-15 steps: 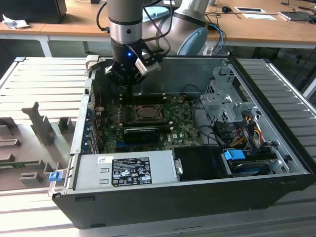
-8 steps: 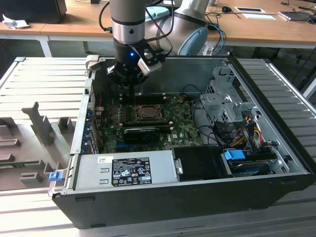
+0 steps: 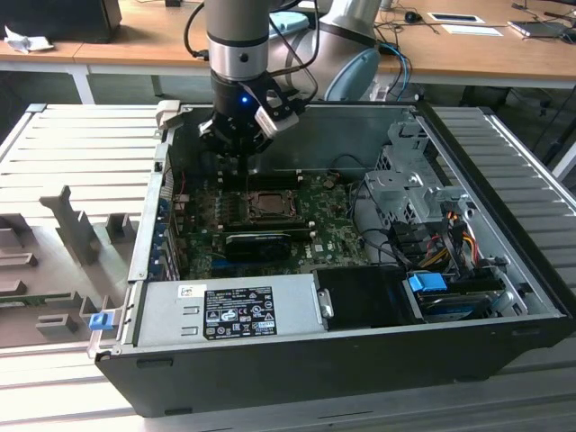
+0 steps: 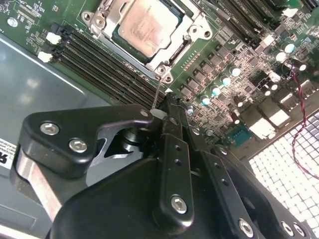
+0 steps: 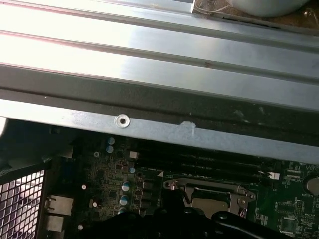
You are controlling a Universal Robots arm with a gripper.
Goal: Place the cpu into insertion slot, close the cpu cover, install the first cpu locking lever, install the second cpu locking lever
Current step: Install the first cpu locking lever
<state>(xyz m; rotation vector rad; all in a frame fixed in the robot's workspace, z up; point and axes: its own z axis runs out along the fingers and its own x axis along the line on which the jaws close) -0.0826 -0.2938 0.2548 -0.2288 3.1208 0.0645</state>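
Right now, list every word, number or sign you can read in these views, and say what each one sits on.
Nothing can be read.
Label on the power supply: lines of print and symbols, too small to read.
cpu top: faint marking, blurred.
Board: white printed marks, too small to read.

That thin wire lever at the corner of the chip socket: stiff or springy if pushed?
Probably springy: the lever is a thin bare wire, apparently fixed only at one end. Likely slippery too, since its metal looks smooth and shiny.
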